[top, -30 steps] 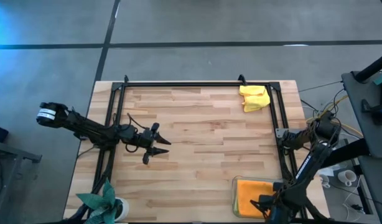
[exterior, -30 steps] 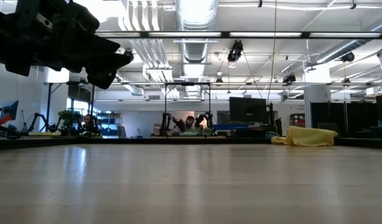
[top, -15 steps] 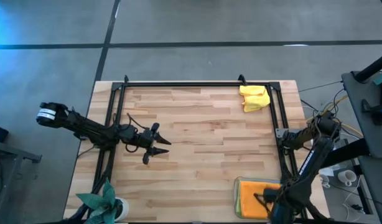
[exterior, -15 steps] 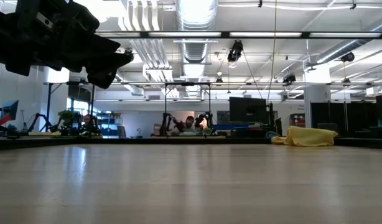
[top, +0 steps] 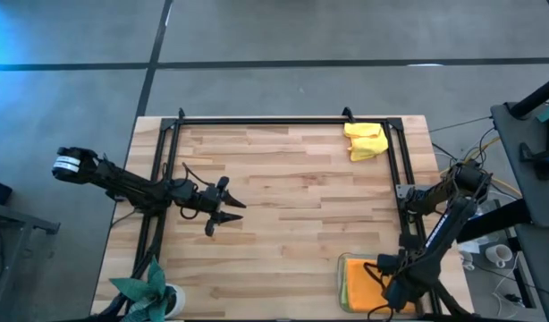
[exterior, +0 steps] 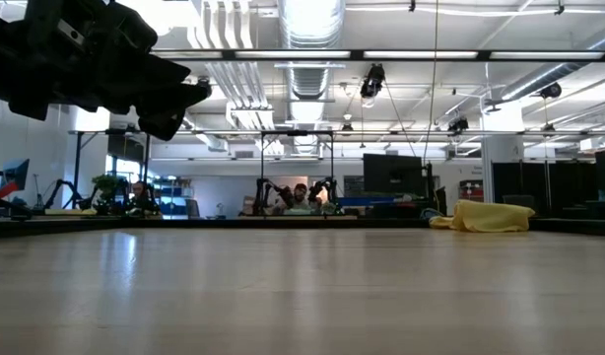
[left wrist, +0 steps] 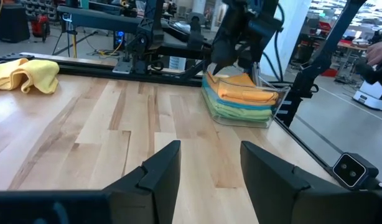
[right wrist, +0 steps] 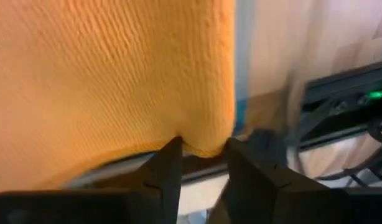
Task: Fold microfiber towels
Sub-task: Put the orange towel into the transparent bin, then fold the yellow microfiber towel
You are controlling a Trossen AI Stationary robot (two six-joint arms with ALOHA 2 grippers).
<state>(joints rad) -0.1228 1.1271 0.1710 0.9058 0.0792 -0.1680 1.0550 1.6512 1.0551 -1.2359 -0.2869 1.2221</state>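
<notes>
Two dark arms work over a pale wooden bench [top: 292,206] edged by a black frame [top: 257,120]. The left arm reaches in from the bench's left edge, and its left gripper [top: 219,213] hangs above bare wood left of centre, holding nothing, its fingers [left wrist: 157,180] spread with a clear gap between them. The right arm bends down at the near right corner, where the right gripper [top: 379,268] sits over a clear plastic tray [left wrist: 241,118]. In the right wrist view its fingertips [right wrist: 169,165] lie at the folded edge of the orange towel [right wrist: 104,74], with that edge bulging into the narrow gap between them; whether they have pinched the cloth cannot be told.

The tray holds a stack of folded microfiber towels: the orange towel on top, then a light blue towel [left wrist: 253,106] and a green towel [left wrist: 234,112] beneath it. A yellow towel [top: 365,140] lies crumpled at the far right corner, touching the frame, well apart from both grippers. A small green plant [top: 147,291] stands at the near left corner.
</notes>
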